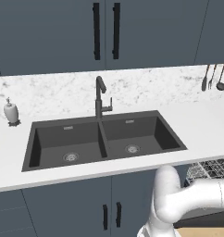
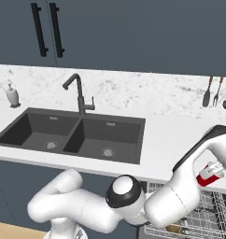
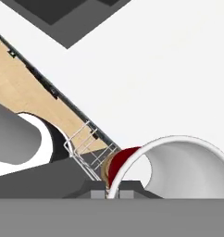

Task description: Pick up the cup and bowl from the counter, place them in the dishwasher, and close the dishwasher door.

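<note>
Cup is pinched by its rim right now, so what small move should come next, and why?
Probably lower the cup toward the dishwasher rack. The gripper is shut on the cup's rim, and the right base view shows it hanging just past the counter edge, over the open wire rack. Release only once it is down inside.

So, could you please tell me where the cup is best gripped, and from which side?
Grip the cup by its thin rim, coming from the open mouth, one finger inside, one outside; the claw pinches it that way now.
</note>
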You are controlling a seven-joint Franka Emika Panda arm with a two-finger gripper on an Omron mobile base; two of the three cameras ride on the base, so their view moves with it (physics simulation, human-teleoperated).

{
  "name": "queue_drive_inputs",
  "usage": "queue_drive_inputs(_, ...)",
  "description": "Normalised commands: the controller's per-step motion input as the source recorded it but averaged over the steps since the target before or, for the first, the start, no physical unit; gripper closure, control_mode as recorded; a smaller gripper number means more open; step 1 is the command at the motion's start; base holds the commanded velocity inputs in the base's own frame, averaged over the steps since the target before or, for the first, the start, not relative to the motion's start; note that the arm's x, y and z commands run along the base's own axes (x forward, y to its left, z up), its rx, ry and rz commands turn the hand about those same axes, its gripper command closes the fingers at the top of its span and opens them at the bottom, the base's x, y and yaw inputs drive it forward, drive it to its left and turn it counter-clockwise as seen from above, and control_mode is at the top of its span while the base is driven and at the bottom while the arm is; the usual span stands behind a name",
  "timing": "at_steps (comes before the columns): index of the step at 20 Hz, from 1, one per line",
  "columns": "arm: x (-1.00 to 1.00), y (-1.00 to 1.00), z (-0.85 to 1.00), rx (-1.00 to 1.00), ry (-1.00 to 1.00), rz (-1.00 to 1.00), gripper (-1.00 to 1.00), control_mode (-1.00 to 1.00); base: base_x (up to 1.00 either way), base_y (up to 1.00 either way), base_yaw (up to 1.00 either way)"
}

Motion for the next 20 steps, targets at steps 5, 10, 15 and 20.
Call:
queue_drive_inputs(5,-0.08,0.54,0.00,-0.08,-0.12,0.03,1.00,-1.00,0.00,0.00,0.00)
queue_drive_inputs(10,-0.01,0.28,-0.10,-0.13,0.00,0.00,1.00,-1.00,0.00,0.00,0.00)
queue_drive_inputs(15,0.00,0.23,-0.25,-0.11,0.14,-0.03,1.00,-1.00,0.00,0.00,0.00)
queue_drive_inputs(20,0.00,0.00,-0.08,-0.05,0.16,-0.11,1.00,-1.00,0.00,0.00,0.00)
